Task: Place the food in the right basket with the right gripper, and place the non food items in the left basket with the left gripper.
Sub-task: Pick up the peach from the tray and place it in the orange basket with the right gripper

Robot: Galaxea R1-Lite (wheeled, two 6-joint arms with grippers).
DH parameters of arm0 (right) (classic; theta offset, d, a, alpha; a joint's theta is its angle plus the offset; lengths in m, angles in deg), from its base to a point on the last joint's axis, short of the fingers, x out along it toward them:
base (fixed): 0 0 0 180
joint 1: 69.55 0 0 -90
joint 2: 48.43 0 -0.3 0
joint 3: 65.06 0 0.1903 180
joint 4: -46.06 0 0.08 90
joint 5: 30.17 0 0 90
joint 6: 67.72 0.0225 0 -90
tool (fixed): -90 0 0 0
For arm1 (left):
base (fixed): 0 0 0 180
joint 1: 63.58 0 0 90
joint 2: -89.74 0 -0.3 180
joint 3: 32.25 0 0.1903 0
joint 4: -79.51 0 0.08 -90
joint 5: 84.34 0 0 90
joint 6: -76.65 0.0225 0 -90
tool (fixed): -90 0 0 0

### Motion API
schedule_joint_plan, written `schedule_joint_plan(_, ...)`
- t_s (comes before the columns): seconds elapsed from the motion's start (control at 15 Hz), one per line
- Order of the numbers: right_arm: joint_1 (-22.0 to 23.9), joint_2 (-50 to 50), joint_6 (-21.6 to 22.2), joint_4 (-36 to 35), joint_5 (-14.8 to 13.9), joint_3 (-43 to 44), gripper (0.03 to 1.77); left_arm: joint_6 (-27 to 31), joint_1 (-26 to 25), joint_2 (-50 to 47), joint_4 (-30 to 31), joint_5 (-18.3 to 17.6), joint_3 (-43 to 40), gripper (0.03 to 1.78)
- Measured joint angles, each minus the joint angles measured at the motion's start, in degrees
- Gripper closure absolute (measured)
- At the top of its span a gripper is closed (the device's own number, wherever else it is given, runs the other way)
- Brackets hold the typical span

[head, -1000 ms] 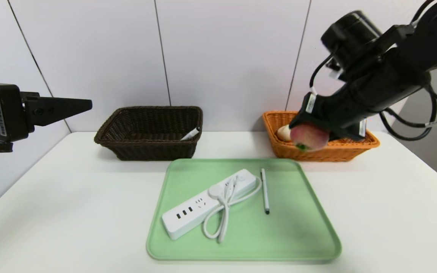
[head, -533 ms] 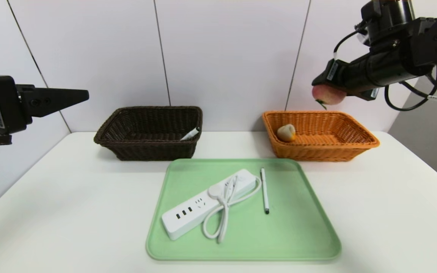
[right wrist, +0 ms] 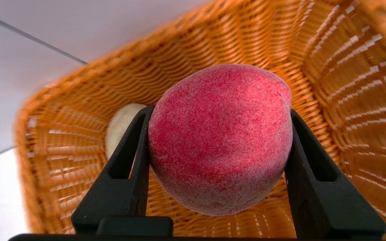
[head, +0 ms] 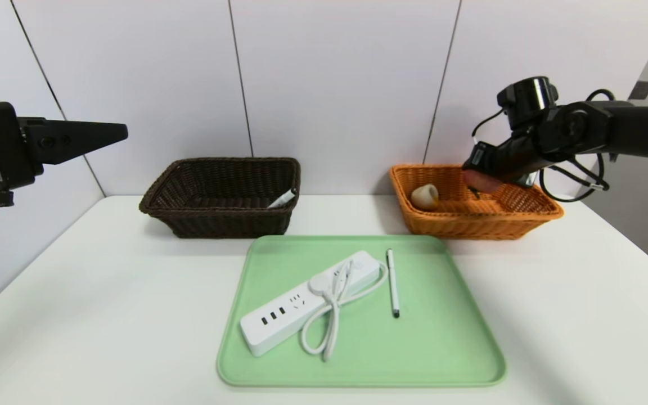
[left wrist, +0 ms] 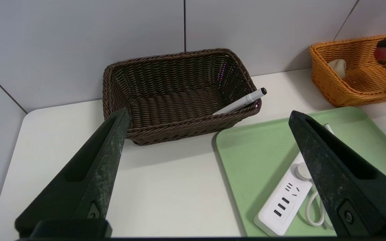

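Low in the centre of the head view, the long white power strip [head: 307,301] with looped cord and the thin white pen [head: 392,282] lie on a pale green tray [head: 442,349] on the white counter [head: 76,315]; no writing is legible. Farther back, the dark brown wicker basket [head: 220,194] holds a black-tipped white marker [head: 282,198]. At left, the left pincer [left wrist: 209,147] hangs wide open. At right, the right pincer [right wrist: 218,140] grips the pink-red peach [right wrist: 219,137] inside the orange-tan wicker basket [head: 473,222], near the cream bun [head: 424,197].
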Motion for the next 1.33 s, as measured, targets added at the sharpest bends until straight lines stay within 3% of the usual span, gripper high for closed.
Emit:
schedule_joint_plan(0.13, 1.19, -2.17, 0.00, -0.02, 0.09, -0.01, 0.71, 0.68, 0.00, 0.22, -0.17, -0.04, 0.28, 0.12)
schedule_joint_plan(0.4, 1.55, -3.63, 0.12, -0.09, 0.41, -0.06, 0.44, 1.21, -0.02, 0.77, -0.06, 0.49, 0.22, 0.12)
schedule_joint_plan(0.73, 1.99, -3.61, 0.09, 0.30, 0.69, 0.02, 0.28, 2.55, -0.05, 2.18, -0.12, 7.69, 3.95, 0.12)
schedule_joint_plan(0.93, 2.12, -1.99, 0.09, 0.68, 0.78, -0.15, 0.22, 2.17, 0.00, 2.47, -6.85, 7.85, 8.06, 0.12)
schedule_joint_plan(1.2, 1.35, 2.79, 0.01, 1.62, 0.87, -0.20, 0.16, 2.00, -0.02, 2.73, -7.42, 6.25, 8.78, 0.12)
schedule_joint_plan(1.33, 0.89, 6.34, -0.18, 3.74, 0.87, -0.20, 0.15, 2.00, -0.06, 3.34, -7.81, 3.77, 9.59, 0.12)
